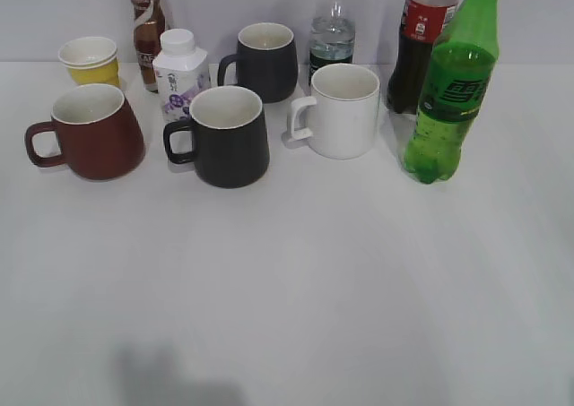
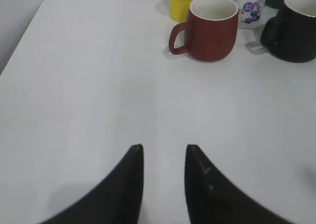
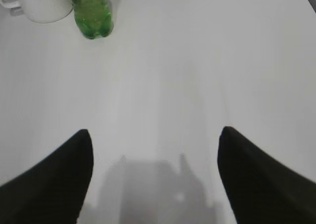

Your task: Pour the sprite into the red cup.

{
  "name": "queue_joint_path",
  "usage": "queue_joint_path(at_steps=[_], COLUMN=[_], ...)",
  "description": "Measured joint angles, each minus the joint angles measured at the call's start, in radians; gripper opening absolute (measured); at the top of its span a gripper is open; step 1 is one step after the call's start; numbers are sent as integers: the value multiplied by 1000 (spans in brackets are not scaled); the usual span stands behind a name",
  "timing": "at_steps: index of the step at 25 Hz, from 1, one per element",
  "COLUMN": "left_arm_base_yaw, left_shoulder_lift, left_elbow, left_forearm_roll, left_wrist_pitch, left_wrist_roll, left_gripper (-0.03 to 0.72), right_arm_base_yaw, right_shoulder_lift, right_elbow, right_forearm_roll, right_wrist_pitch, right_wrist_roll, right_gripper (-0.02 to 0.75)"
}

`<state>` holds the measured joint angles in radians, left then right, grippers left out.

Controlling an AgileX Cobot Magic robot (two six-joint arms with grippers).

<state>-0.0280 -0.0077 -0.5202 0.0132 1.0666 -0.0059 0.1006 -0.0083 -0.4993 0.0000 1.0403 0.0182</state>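
- sprite bottle (image 1: 453,88) stands upright at far right of the table, just right of the white mug (image 1: 341,110), cola bottle (image 1: 420,43) behind it
- from my right gripper (image 3: 155,150) the sprite (image 3: 91,11) lies ahead and to the left, well apart; jaws spread wide, holding nothing
- my left gripper (image 2: 164,157) has a narrow gap between its jaws, empty; red cup (image 2: 210,28) ahead and slightly right, handle pointing left
- red cup (image 1: 90,133) sits far left, well apart from the sprite
- right arm nearer the bottle, so I judge it should reach; bottle axis vertical, side grasp

Lab-like tabletop, plain white table (image 1: 287,289), blank wall (image 1: 538,21)
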Motion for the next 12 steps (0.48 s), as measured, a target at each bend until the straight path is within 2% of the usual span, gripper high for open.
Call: queue_joint_path(at_steps=[12], left_arm_base_yaw=[0], left_shoulder_lift=[0], left_elbow=[0], left_forearm_roll=[0], left_wrist_pitch=[0], left_wrist_roll=[0], left_gripper=[225], right_arm_base_yaw=[0], right_shoulder_lift=[0], right_elbow=[0], right_forearm_roll=[0], right_wrist_pitch=[0], right_wrist_roll=[1], right_gripper=[585])
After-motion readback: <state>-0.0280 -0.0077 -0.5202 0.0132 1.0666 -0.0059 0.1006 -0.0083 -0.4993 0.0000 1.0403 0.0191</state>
